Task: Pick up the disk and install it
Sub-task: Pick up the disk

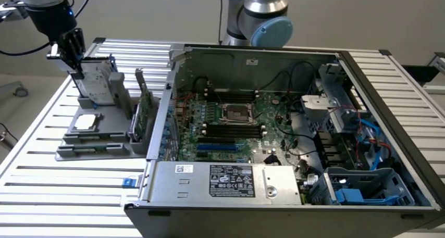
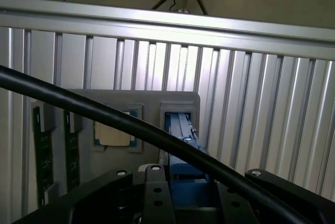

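Nearest to me in the exterior view is the open computer case [image 1: 278, 222], with its silver power supply [image 1: 222, 182] along the front edge and a blue drive bay [image 1: 368, 188] in the corner at the exterior view's right. Behind these lies the green motherboard [image 1: 230, 136], with the processor socket [image 1: 236, 113] in its middle. The case sits on a slatted aluminium table [image 1: 62, 196]. To the exterior view's left of the case, a grey fixture [image 1: 90, 144] rests on the slats. A small square chip [image 1: 85, 122] lies flat in a recess of the fixture, and a thin green card [image 1: 144, 118] stands on edge on the side nearest the case. At the far end of the fixture the disk [image 1: 94, 82] stands upright on its edge in a slot, well apart from the case. The gripper [image 1: 73, 61] is right at the disk's upper edge, pointing down at it. From the wrist view I see the blue carrier [image 2: 188, 179] sitting between the gripper's black links, and the disk's body runs down from there into the slot. A thick black cable [image 2: 104, 111] crosses in front of it. I cannot tell from either view whether the gripper is clamped on the disk or merely straddling it. Farthest back, behind the case, stands the arm's blue-capped joint [image 1: 268, 27].
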